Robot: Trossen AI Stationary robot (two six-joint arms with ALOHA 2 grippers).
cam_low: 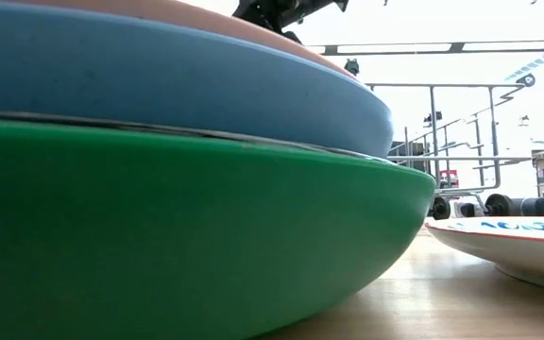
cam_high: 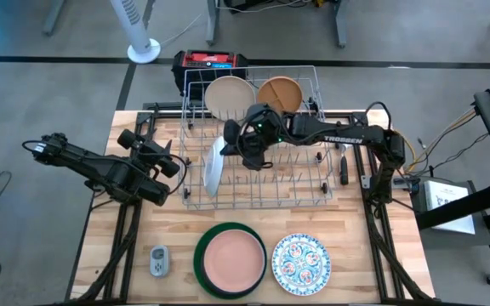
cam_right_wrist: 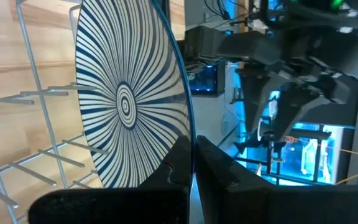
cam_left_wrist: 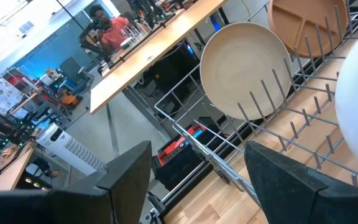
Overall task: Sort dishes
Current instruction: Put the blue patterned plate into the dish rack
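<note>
A blue-white striped plate [cam_right_wrist: 129, 93] stands on edge in the silver wire rack [cam_high: 313, 191], and my right gripper [cam_right_wrist: 193, 165] is shut on its rim. In the high view it shows as a thin white plate [cam_high: 213, 166] at the rack's left, with my right gripper [cam_high: 230, 138] beside it. A cream plate [cam_high: 228, 95] and a tan divided plate [cam_high: 279, 92] lean upright in the rack's far row. My left gripper [cam_high: 175, 163] hovers open just left of the rack, with nothing between its fingers. A pink plate [cam_high: 230, 257] lies on a green plate [cam_high: 201, 263] near the front edge; a blue plate [cam_low: 159, 76] lies between them. My right gripper pinches the striped plate's rim [cam_right_wrist: 191, 144] between its two fingers, one finger on each face. The fingers reach in from the table's right, slanting down, at the plate's upper far edge [cam_high: 223, 141]. The plate stands upright among the rack's tines; whether its lower edge rests there is hidden.
A blue-patterned white plate [cam_high: 300, 261] lies flat right of the stack. A small grey gadget [cam_high: 159, 261] lies left of it. A dark utensil [cam_high: 344, 163] lies at the rack's right side. A red-topped black box [cam_high: 211, 61] stands behind the rack.
</note>
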